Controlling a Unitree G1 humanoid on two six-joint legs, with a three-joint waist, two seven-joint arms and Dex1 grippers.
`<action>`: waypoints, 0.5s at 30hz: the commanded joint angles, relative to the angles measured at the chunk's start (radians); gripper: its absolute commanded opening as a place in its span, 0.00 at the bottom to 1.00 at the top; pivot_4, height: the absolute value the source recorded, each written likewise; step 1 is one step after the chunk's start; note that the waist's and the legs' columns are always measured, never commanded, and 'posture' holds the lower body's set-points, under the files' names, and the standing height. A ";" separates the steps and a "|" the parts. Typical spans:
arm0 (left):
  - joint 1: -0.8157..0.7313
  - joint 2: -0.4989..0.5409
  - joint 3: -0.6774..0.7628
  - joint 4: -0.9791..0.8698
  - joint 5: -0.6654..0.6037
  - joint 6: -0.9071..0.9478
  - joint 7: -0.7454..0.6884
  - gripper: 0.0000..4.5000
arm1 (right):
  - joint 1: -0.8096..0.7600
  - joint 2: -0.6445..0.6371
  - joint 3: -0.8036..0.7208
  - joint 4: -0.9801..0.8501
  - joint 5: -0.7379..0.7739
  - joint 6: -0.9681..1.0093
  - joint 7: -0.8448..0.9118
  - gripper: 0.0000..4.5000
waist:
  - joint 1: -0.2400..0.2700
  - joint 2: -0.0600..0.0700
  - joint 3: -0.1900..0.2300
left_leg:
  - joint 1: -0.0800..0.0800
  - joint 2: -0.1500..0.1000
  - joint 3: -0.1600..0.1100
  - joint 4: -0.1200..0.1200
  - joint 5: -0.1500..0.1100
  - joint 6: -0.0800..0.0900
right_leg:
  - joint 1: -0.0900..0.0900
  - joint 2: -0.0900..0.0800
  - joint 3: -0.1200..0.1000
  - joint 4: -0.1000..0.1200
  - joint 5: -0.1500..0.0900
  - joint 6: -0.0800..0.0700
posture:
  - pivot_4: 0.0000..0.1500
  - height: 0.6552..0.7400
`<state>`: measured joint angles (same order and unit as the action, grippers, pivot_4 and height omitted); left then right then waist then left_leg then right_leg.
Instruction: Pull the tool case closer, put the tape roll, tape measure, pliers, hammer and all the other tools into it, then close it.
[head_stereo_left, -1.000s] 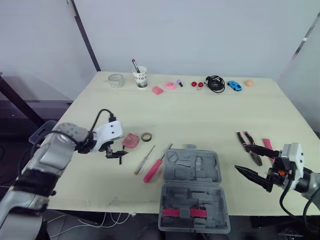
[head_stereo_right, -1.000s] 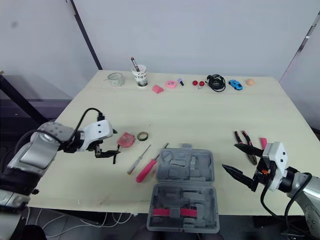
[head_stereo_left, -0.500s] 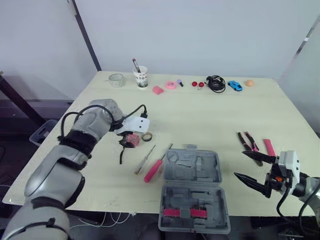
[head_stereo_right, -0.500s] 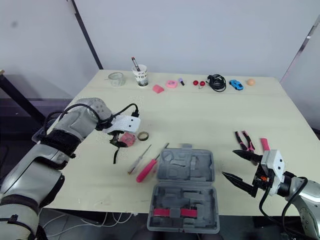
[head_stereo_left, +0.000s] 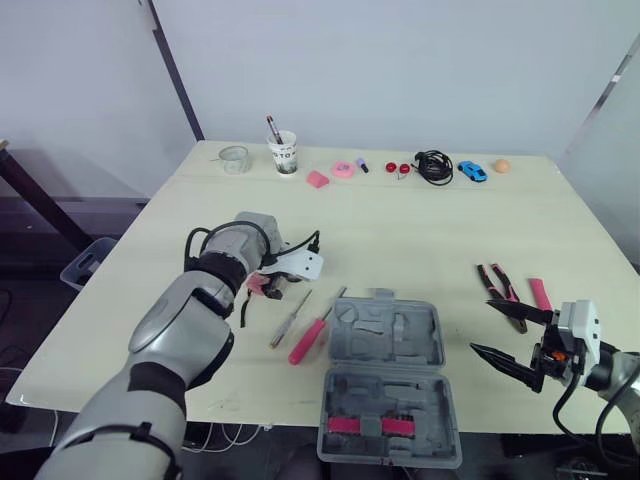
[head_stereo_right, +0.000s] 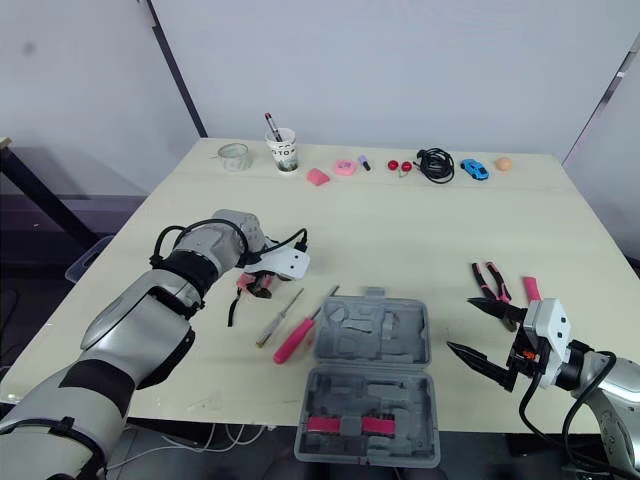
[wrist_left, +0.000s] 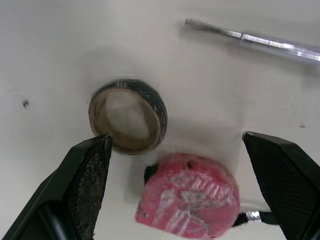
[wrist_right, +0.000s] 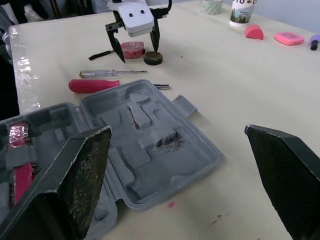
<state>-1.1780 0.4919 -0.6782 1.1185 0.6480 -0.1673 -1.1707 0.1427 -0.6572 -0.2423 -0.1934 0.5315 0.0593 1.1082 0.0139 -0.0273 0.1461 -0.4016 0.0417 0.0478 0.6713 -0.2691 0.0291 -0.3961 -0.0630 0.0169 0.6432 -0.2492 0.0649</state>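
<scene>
The grey tool case (head_stereo_left: 385, 375) lies open at the table's front edge, with pink parts in its near half. My left gripper (head_stereo_left: 273, 291) is open and hovers over the tape roll (wrist_left: 127, 115) and the pink tape measure (wrist_left: 187, 195), which lie side by side between its fingers (wrist_left: 90, 170). A clear-handled screwdriver (head_stereo_left: 288, 320) and a pink-handled screwdriver (head_stereo_left: 310, 338) lie just left of the case. Pink-handled pliers (head_stereo_left: 497, 285) and another pink tool (head_stereo_left: 538, 294) lie at the right. My right gripper (head_stereo_left: 481, 327) is open to the right of the case, holding nothing.
Along the far edge stand a glass (head_stereo_left: 233, 160), a paper cup with a pen (head_stereo_left: 283, 153), small pink items (head_stereo_left: 316, 180), a black cable (head_stereo_left: 431, 166), a blue toy car (head_stereo_left: 469, 171) and an orange ball (head_stereo_left: 501, 166).
My left arm has swung from the table's left side rightward, coming over the tape measure and tape roll. The right gripper has barely moved and stays open.
</scene>
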 joint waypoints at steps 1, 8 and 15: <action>-0.023 -0.013 -0.006 0.035 0.020 -0.019 0.018 0.98 | 0.003 -0.003 -0.013 -0.018 0.001 -0.024 0.005 1.00 | -0.001 0.000 0.000 | 0.000 0.000 0.000 0.000 0.000 0.000 | 0.000 0.000 0.000 0.000 0.000 0.000 | 1.00 1.00; -0.029 -0.040 -0.008 0.093 0.045 -0.043 0.053 0.82 | -0.006 -0.012 -0.008 -0.034 0.015 -0.022 0.028 1.00 | 0.000 0.002 -0.001 | 0.001 0.000 0.000 0.000 0.000 0.000 | 0.000 0.000 0.000 0.001 0.000 0.000 | 1.00 1.00; -0.037 -0.044 -0.008 0.139 0.064 -0.052 0.086 0.17 | -0.043 -0.008 -0.009 -0.033 0.048 -0.039 0.086 1.00 | 0.002 0.003 -0.002 | 0.002 0.000 -0.001 0.002 0.000 0.000 | 0.001 0.000 0.000 0.004 0.000 0.000 | 1.00 1.00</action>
<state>-1.2048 0.4512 -0.6776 1.2486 0.6953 -0.2141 -1.1209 0.1103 -0.6600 -0.2403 -0.1944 0.5437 0.0303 1.1794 0.0156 -0.0240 0.1442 -0.3994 0.0414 0.0472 0.6730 -0.2689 0.0293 -0.3952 -0.0631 0.0172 0.6476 -0.2492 0.0648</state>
